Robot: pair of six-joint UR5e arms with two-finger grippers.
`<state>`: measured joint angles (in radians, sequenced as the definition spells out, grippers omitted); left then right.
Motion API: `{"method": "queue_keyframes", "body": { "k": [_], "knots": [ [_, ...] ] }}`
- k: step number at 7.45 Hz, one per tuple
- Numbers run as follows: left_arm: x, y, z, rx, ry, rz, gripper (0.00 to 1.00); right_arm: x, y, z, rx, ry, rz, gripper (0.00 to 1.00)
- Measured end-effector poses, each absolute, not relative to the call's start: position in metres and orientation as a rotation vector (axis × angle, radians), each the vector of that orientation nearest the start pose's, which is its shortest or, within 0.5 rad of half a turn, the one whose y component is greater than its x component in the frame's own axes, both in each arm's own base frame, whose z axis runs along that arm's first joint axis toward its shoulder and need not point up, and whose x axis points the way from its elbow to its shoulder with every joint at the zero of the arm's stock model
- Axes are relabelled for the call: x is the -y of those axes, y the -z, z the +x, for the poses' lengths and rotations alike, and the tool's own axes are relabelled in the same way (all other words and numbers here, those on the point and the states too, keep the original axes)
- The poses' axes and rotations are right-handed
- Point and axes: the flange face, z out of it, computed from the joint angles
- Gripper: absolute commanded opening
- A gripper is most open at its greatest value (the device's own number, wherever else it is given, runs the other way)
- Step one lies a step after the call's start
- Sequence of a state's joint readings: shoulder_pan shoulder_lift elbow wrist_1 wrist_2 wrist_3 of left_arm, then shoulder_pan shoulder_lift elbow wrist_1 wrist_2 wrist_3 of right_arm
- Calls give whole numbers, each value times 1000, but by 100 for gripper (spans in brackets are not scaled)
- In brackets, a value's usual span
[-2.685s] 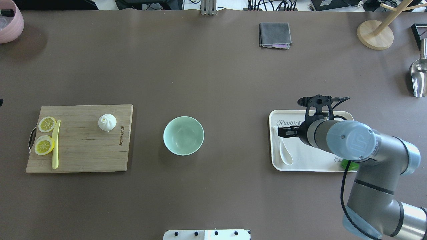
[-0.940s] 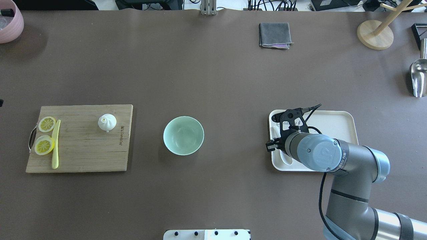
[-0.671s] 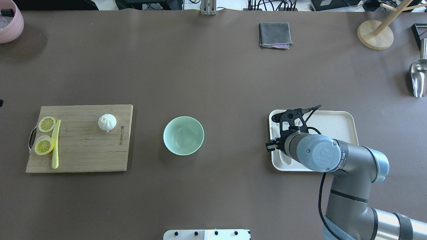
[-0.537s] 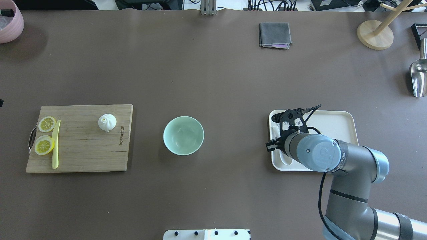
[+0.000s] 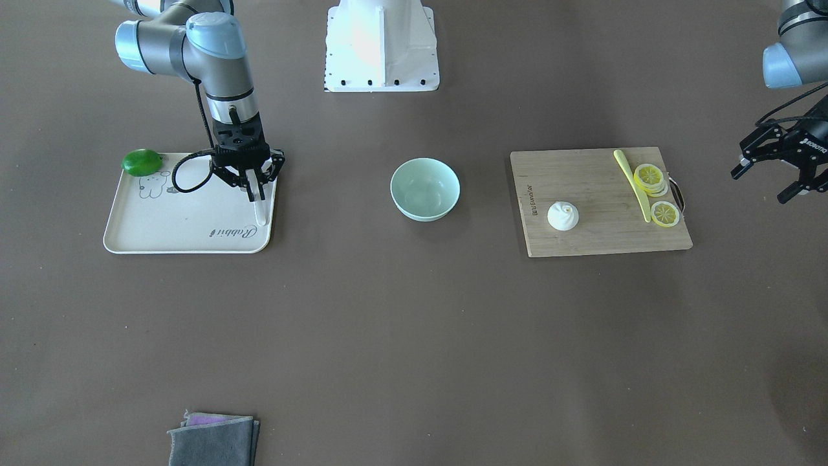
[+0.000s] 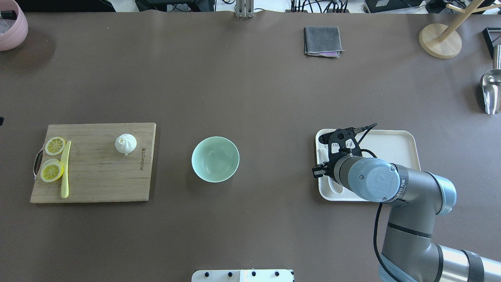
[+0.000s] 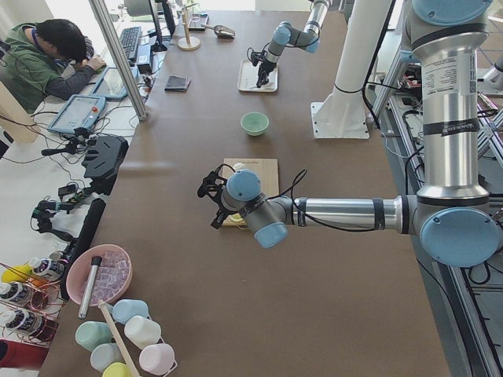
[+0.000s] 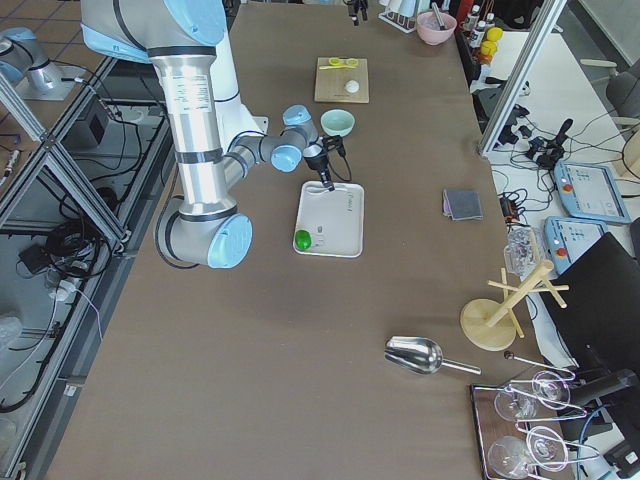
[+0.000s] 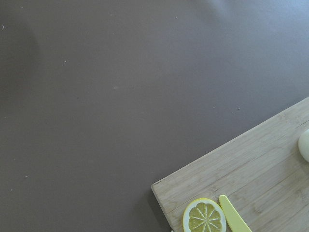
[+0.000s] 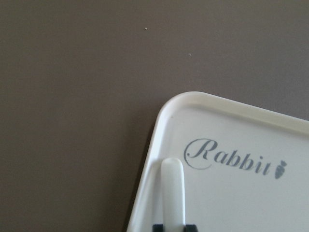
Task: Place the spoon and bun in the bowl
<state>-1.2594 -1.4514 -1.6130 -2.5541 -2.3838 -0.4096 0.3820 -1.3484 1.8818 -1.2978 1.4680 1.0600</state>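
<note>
The white spoon [image 5: 261, 212] lies along the near-bowl edge of the white tray [image 5: 181, 226]. My right gripper [image 5: 257, 192] slants down onto it. In the right wrist view its black fingertips [image 10: 191, 226] sit tight on both sides of the spoon handle [image 10: 173, 193], so it is shut on the spoon, which rests on the tray. The mint-green bowl [image 6: 215, 159] stands empty at the table's middle. The white bun [image 6: 125, 143] sits on the wooden cutting board [image 6: 98, 180]. My left gripper [image 5: 760, 186] hangs open and empty beyond the board's outer end.
Three lemon slices [image 6: 54, 145] and a yellow utensil [image 6: 65, 168] lie on the board. A green lime [image 5: 142, 162] sits in the tray's corner. A grey cloth [image 6: 322, 41], a wooden stand [image 6: 440, 39], a metal scoop [image 6: 491, 92] and a pink bowl [image 6: 9, 27] line the far edge.
My right arm has swung toward the bowl side of the tray and come down over the spoon handle, then stayed still for the last second. Bun, bowl and left arm have not moved.
</note>
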Motion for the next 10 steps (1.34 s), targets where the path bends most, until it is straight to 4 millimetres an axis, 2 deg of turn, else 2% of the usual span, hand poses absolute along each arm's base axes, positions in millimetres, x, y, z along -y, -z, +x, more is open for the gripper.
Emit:
{"method": "queue_keyframes", "body": {
  "k": [2,3,4,5,6,8,10],
  "knots": [
    [453,-578,82,-1006,-281,532,98,347,-375,-478,683,80,435,23],
    [453,-578,82,-1006,-281,532,98,347,-375,-478,683,80,435,18],
    [452,-578,82,-1006,-281,532,98,347,-375,-478,683,80,434,7],
    [452,-578,82,-1006,-281,532,98,347,-375,-478,683,80,434,0],
    [452,-578,82,-1006,-281,531,98,347,-373,-478,687,78,436,0],
    [453,-578,82,-1006,-280,529,98,354,-351,-479,725,38,443,0],
    [453,-578,82,-1006,-279,529,98,359,-316,-489,806,-115,402,0]
  ]
}}
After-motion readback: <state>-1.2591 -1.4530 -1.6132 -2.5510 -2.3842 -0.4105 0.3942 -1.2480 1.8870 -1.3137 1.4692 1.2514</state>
